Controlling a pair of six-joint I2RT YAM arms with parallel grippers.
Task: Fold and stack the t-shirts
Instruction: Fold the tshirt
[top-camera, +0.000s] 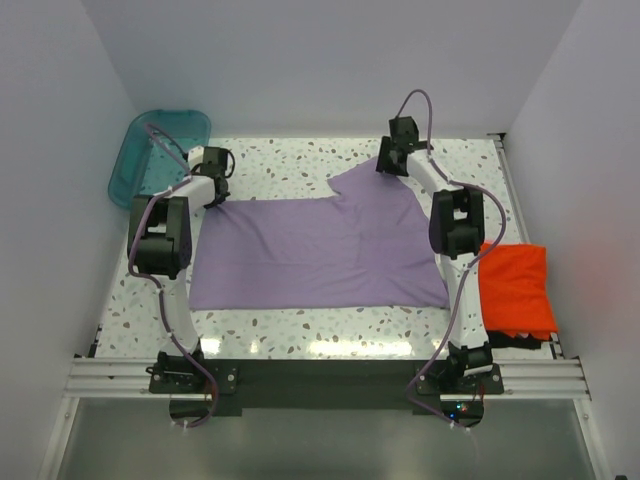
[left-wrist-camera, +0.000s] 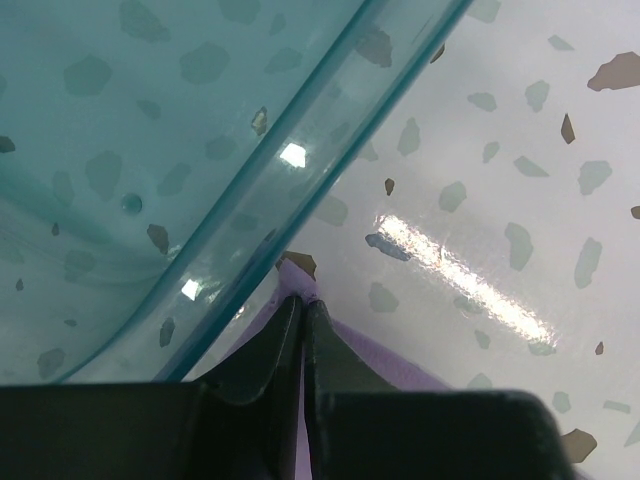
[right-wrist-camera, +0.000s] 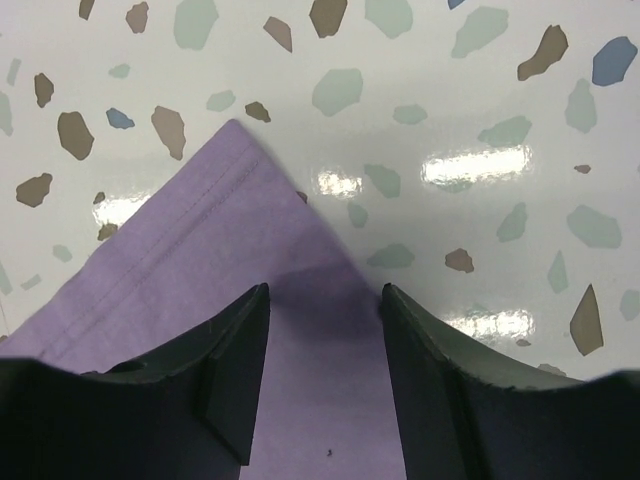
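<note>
While L gripper (left-wrist-camera: 301, 305) pinches lavender tee (top-camera: 320, 250) corner by teal tub (top-camera: 160, 150), R gripper (right-wrist-camera: 325, 295) straddles another corner, jaws apart.

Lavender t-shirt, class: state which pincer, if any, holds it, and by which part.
Left pincer pinches the lavender t-shirt by a corner. Right pincer stands open over another corner, holding nothing.

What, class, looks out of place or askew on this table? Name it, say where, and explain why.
The teal tub looks tilted at the far left corner, overhanging the table edge. The folded orange-red t-shirt lies at the right edge, seemingly hanging over it. The lavender t-shirt lies unfolded, its outline uneven.
</note>
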